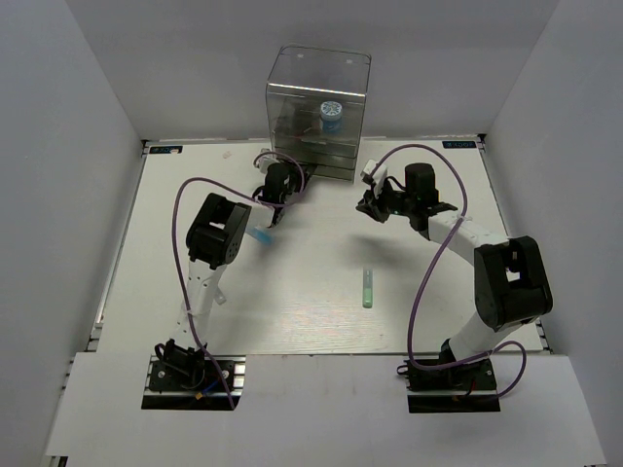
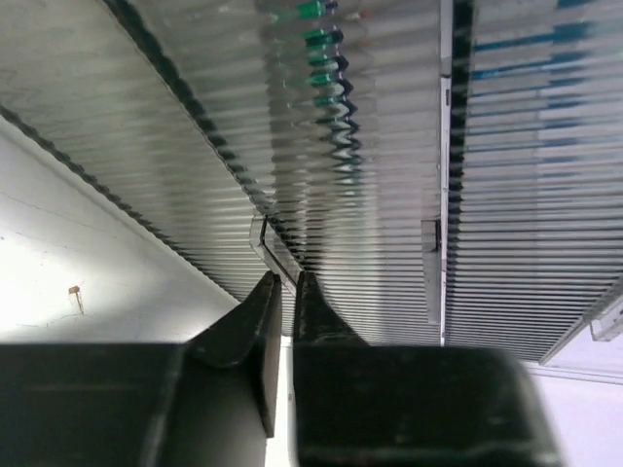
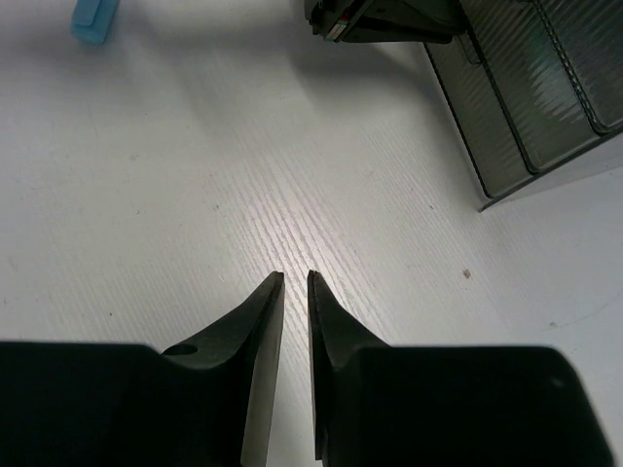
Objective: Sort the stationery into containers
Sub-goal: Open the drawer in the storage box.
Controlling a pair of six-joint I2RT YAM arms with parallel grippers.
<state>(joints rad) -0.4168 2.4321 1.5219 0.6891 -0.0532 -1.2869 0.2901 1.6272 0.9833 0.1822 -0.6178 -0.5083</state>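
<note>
Where the table (image 1: pixel 292 321) reaches its far edge at 12 o'clock, the clear box unit (image 1: pixel 319 73) stands upright, with its grey-tinted drawers (image 1: pixel 326 163) stacked low at the front. The round blue-white pot (image 1: pixel 331 117) shows through the clear walls above the drawers. A green marker (image 1: pixel 368 288) lies alone on the table, toward 5 o'clock from the centre and pointing roughly from 12 to 6. Toward 9 o'clock from the centre lies a blue-capped marker (image 1: pixel 261 234), just beside the left arm's elbow, with only its blue end plain to see.

Close against the ribbed drawer fronts, the left gripper (image 2: pixel 288 282) has its jaws clenched on a thin clear lip (image 2: pixel 261 238) that juts from one drawer. Green and dark shapes show through the ribbing above, too warped to name.

Off at 3 o'clock from the left gripper, the right gripper (image 3: pixel 295 277) hangs over bare table. Its jaws are slightly parted, leaving a thin slit, and hold nothing. The drawer stack lies toward 1 o'clock in its wrist view.
</note>
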